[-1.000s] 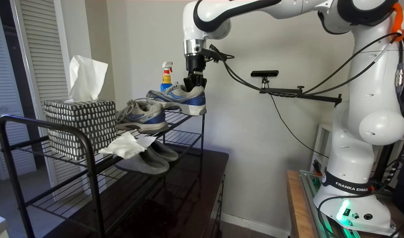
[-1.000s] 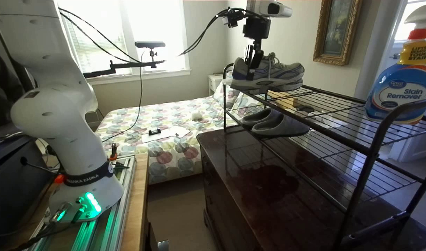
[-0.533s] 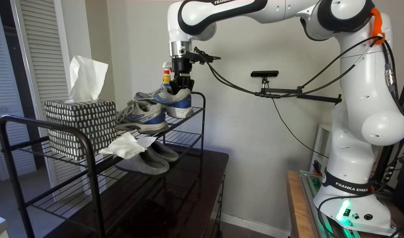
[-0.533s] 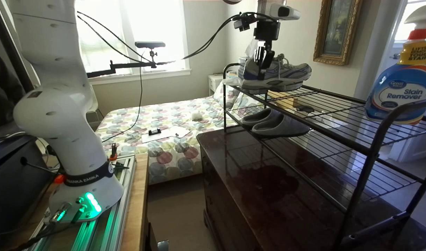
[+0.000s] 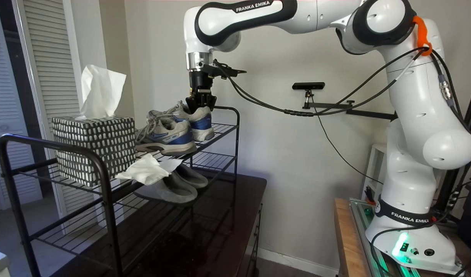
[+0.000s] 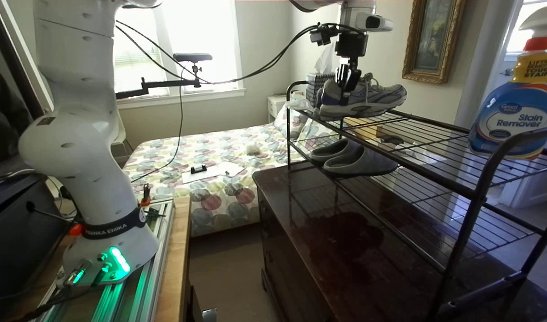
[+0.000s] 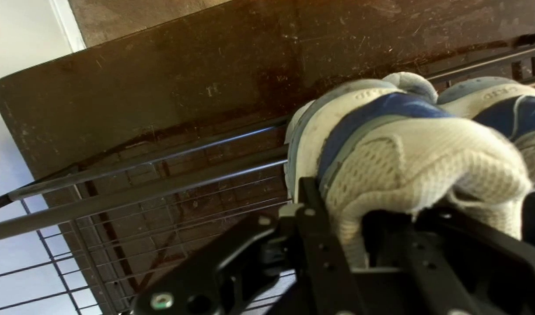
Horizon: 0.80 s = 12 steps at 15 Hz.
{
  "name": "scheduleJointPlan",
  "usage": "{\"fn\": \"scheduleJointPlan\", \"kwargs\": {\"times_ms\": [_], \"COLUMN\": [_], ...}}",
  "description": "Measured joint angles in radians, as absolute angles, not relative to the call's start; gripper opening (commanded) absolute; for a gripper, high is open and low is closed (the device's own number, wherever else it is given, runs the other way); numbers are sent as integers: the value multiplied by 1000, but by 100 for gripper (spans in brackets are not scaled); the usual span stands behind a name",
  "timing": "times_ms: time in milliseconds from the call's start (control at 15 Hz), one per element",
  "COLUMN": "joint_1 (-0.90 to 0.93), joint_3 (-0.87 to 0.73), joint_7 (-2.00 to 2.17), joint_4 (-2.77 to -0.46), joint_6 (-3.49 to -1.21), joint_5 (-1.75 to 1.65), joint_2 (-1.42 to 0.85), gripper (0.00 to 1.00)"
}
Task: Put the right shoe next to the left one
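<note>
The right shoe (image 5: 203,120), a grey mesh trainer with blue panels, is held at its heel end by my gripper (image 5: 201,106). It also shows in an exterior view (image 6: 367,99). In the wrist view (image 7: 424,153), one finger (image 7: 319,240) lies outside the shoe's side wall and the other goes into the foot opening, its tip hidden. The left shoe (image 5: 170,134) stands on the top shelf close beside it, toes pointing the same way; its heel shows in the wrist view (image 7: 503,103). I cannot tell whether the held shoe's sole touches the shelf.
The wire rack (image 6: 434,165) has raised end rails. A tissue box (image 5: 94,148) and loose tissue (image 5: 148,169) are beside the left shoe. Grey slip-ons (image 6: 360,161) sit on the lower shelf. A spray bottle (image 6: 515,107) stands at the rack's far end. A dark dresser (image 6: 336,237) is below.
My gripper has carried the right shoe across the top shelf toward the left shoe, and slightly lower. The left shoe has not moved.
</note>
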State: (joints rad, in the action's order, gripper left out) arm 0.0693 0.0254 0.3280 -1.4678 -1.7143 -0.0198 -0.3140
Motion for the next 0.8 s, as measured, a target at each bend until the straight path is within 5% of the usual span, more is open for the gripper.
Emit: {"fn": "scheduleJointPlan", "kwargs": {"times_ms": [800], "joint_1": [69], "joint_3": [17], "joint_7": [295], "joint_4": [-1384], "joint_6": [-1664], "joint_5": [-20], "joint_2": [-384], "gripper": [4]}}
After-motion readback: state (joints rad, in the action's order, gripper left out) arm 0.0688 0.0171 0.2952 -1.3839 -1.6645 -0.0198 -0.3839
